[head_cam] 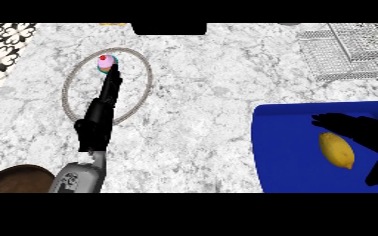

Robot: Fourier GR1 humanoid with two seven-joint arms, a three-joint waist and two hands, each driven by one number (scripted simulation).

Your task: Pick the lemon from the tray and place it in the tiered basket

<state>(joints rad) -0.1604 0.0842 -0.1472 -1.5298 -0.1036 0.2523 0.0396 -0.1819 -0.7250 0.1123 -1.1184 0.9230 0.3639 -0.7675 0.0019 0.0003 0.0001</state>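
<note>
A yellow lemon [336,150] lies on the blue tray [288,150] at the lower right. My right hand [357,130] comes in from the right edge just above and beside the lemon. Its fingers are spread out over the tray and not closed on the fruit. The wire tiered basket [341,50] stands at the far right of the counter. My left hand [96,122] stretches up the left side with straight fingers [111,82], and their tips reach a pink cupcake [106,63].
The cupcake sits on a round grey-rimmed plate [70,82] at the left. A brown round object [22,179] shows at the lower left corner. A black block [168,28] stands at the far middle edge, and a patterned surface [15,42] lies at the far left.
</note>
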